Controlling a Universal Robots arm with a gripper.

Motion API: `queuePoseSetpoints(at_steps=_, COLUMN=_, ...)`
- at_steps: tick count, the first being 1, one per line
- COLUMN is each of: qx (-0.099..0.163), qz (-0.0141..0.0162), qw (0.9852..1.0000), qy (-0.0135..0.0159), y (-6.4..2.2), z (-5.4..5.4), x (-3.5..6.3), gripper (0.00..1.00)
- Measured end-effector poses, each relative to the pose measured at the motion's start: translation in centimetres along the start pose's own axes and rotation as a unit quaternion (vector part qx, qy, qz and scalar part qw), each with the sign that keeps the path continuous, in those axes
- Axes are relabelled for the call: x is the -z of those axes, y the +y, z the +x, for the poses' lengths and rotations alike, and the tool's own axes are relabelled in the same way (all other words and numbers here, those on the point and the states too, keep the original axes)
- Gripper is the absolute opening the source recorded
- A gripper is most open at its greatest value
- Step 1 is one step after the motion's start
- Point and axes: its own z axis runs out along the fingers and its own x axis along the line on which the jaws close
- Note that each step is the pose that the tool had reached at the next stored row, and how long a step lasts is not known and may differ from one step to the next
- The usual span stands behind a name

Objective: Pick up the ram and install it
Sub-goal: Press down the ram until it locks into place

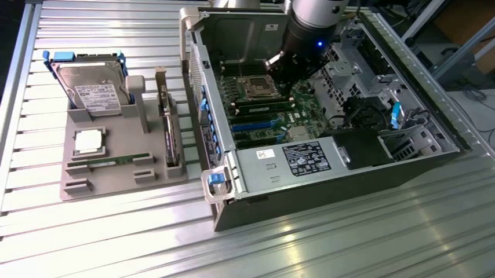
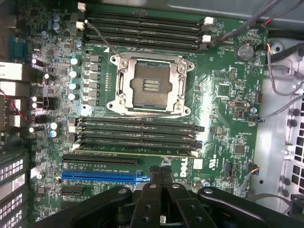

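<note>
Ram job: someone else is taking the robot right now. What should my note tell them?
Gripper: shut, holding nothing, hanging over the motherboard inside the open computer case.
Ram: standing on edge in the grey tray, at the exterior view's left of the case.
Done: nothing that shows on this stick.
Left: picking it up and installing it. The memory slot nearest the blue slot may already hold a stick; I cannot tell.
</note>
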Motion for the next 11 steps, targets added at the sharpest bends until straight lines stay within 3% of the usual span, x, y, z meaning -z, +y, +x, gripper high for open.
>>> queuePoseSetpoints(at_steps=2, qx=-0.004, qz=-0.0001, qw=1.0, qy=0.0076, y=-0.01, z=-0.08, x=0.01, gripper=0.11)
queuePoseSetpoints(at_steps=4, qx=-0.011, qz=-0.0009, qw=0.9997, qy=0.0232, y=-0.01, z=-0.14, x=0.0, gripper=0.11)
queuePoseSetpoints(at_steps=5, qx=-0.014, qz=-0.001, qw=0.9995, qy=0.0277, y=-0.02, z=-0.15, x=0.0, gripper=0.11)
queuePoseSetpoints(at_steps=11, qx=-0.014, qz=-0.001, qw=0.9995, qy=0.028, y=-0.01, z=-0.15, x=0.0, gripper=0.11)
